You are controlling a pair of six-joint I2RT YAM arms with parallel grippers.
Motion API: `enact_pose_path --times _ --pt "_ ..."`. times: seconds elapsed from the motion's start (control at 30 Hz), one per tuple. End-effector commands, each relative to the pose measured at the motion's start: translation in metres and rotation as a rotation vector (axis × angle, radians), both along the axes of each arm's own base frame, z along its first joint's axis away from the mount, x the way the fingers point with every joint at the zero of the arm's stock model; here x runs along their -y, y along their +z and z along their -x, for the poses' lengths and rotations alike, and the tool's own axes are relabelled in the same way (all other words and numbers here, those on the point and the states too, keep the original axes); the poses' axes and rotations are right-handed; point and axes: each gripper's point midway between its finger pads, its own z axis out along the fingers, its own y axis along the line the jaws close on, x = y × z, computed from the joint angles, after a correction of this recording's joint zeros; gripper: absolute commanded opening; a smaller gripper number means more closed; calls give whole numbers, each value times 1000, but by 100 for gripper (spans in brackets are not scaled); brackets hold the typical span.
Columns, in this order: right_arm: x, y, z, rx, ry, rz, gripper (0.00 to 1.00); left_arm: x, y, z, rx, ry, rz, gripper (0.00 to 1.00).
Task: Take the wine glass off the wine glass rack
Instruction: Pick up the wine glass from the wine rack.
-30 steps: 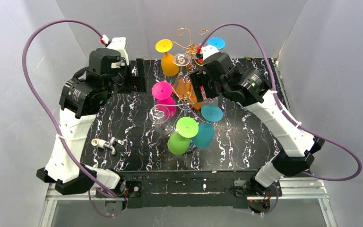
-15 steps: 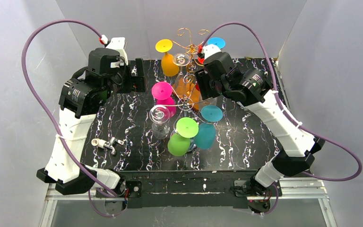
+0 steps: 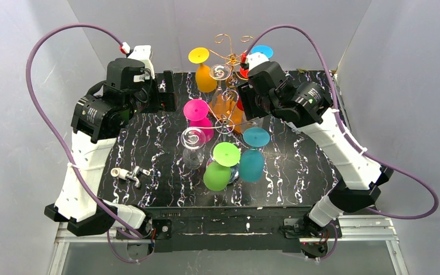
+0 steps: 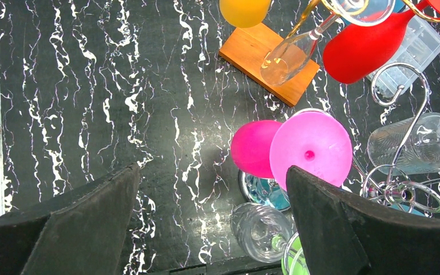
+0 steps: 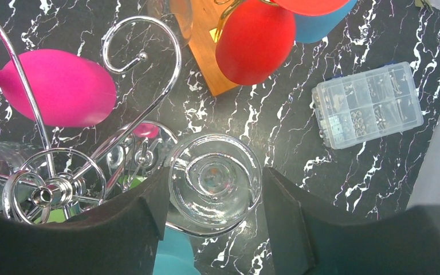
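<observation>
Gripping the round foot of the transparent clear-glass wine glass (image 5: 215, 172) in my right pincer (image 5: 215, 188), at the tall scroll-armed wire wine glass rack (image 5: 50, 195) standing mid-table toward the near edge. The glass looks still hooked, though the view is cluttered. The next move calls for sliding it outward along its arm. My left pincer (image 4: 212, 229) gapes wide, holding nothing.

Bright even light, sharp focus, soft glare on the tabletop (image 4: 203, 157).

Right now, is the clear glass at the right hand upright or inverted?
Inverted: the clear glass shows its foot upward, held in the right hand.
</observation>
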Motion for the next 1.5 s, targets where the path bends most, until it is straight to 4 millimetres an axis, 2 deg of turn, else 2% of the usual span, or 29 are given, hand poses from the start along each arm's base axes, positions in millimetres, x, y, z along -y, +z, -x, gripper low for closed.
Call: enact_pose_path --times 0.0,0.1,0.27,0.47,0.6,0.77,0.9,0.97,1.13,1.47 --pt "-2 22 -4 60 -19 -53 67 -5 3 5 5 0 -3 99" --pt "-3 18 -4 51 -15 -52 76 -5 2 5 3 1 -5 99" --pt "-5 12 -3 39 -12 -52 81 -6 2 4 2 2 -6 99" --pt "-7 6 -2 25 -8 -54 83 -7 2 4 2 6 -8 99" --pt "-8 1 -1 11 -9 -55 80 -8 2 4 2 9 -7 99" --pt "-6 5 -3 26 -32 -73 78 -8 1 4 -1 8 -7 99" --pt "-4 10 -4 43 -53 -91 63 -8 1 4 -2 10 -5 99" --pt "0 19 -6 68 -75 -105 48 -7 0 3 -6 11 -3 99" --pt "14 35 -6 115 -119 -116 43 -8 0 4 -5 10 -4 99" --pt "21 39 0 117 -123 -126 41 -7 0 3 -7 9 -3 99"
